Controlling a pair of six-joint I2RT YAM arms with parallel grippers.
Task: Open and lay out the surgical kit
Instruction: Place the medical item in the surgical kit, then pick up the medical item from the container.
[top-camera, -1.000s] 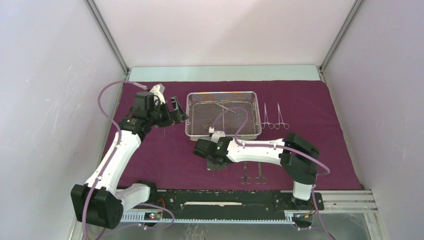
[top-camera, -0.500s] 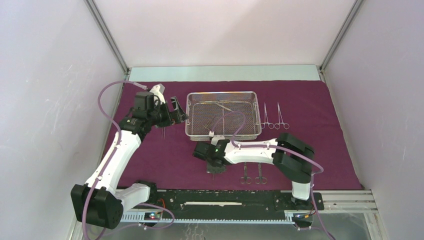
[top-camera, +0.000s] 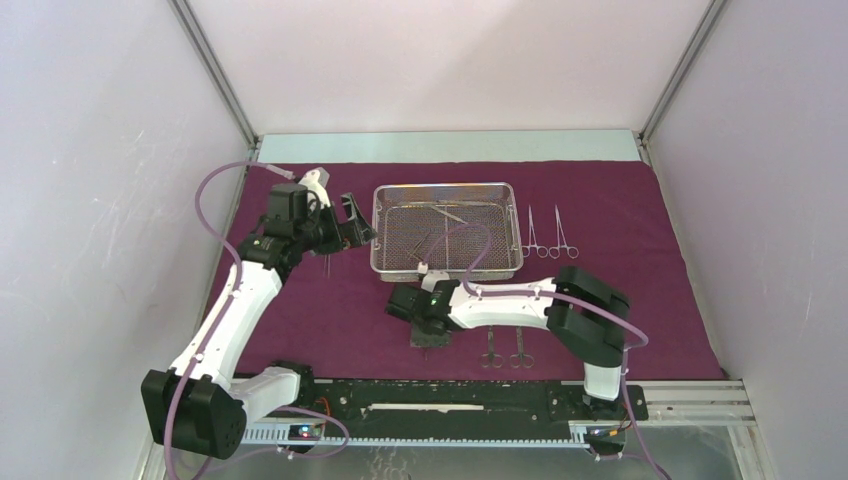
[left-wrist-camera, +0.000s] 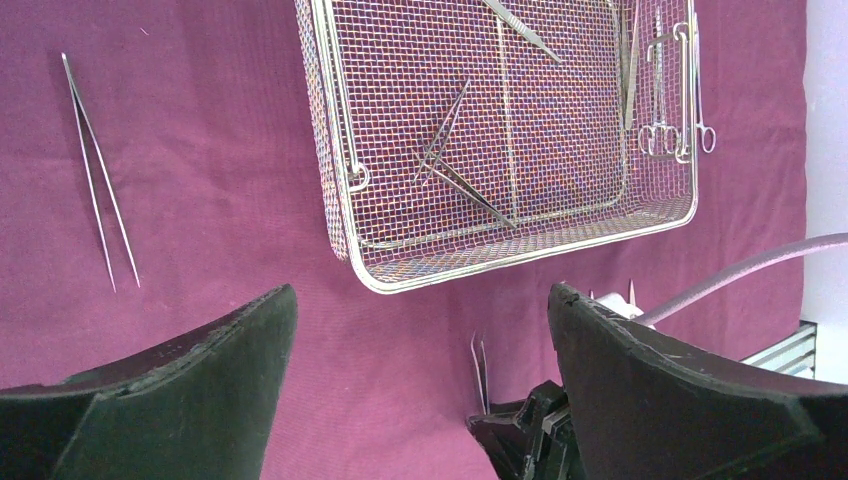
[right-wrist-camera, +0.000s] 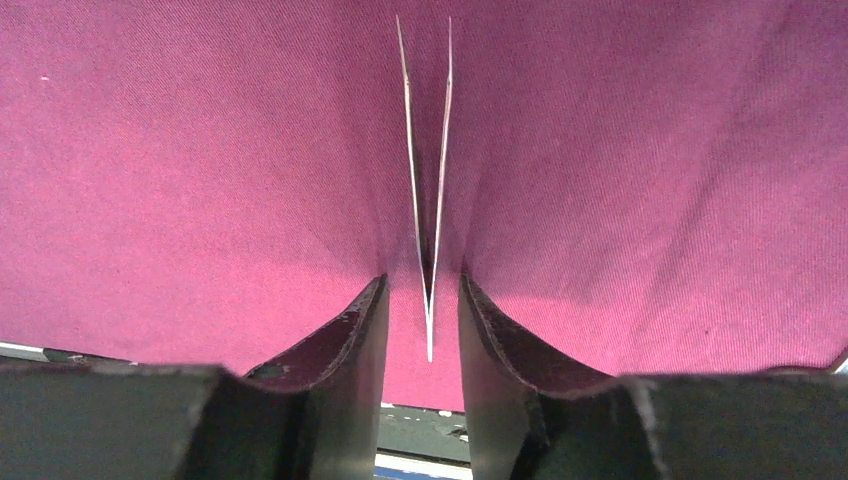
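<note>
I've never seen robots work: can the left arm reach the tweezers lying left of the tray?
Probably yes. The left gripper hangs open above the cloth, and the tweezers lie bare beside the mesh tray, nothing over them; it would need to shift sideways.

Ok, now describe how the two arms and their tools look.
The left arm and right arm have white links and black joint housings. A lilac hose loops along each. The left tool and right tool each have two matte black, wedge-shaped fingers. A green light glows by the right wrist.
</note>
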